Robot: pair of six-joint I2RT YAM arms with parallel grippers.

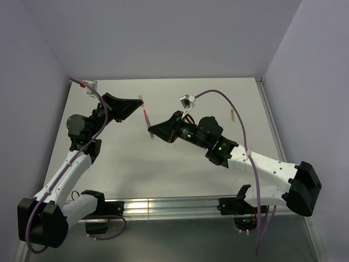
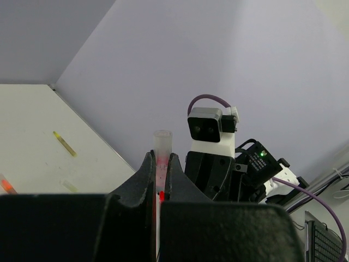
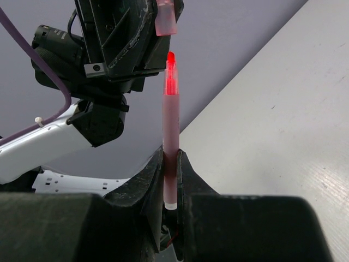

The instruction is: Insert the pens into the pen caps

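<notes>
My left gripper [image 1: 139, 103] is shut on a pale pink pen cap [image 1: 140, 100], raised above the table. In the left wrist view the pen cap [image 2: 162, 146] sticks up between the fingers, gripper [image 2: 161, 159]. My right gripper [image 1: 150, 131] is shut on a red pen [image 1: 145, 118] and points it up at the cap. Seen from the right wrist, the pen [image 3: 172, 125] stands upright in the gripper [image 3: 170, 157]. Its glowing red tip sits just under the mouth of the cap [image 3: 166, 19], with a small gap between them.
A slim yellow-green stick [image 1: 233, 115] lies on the table at the right; the left wrist view shows the stick [image 2: 65, 143], a small pale stub [image 2: 70, 186] nearer and an orange-red piece [image 2: 5, 185] at the left edge. A white cable fitting [image 1: 90, 86] sits on my raised left wrist.
</notes>
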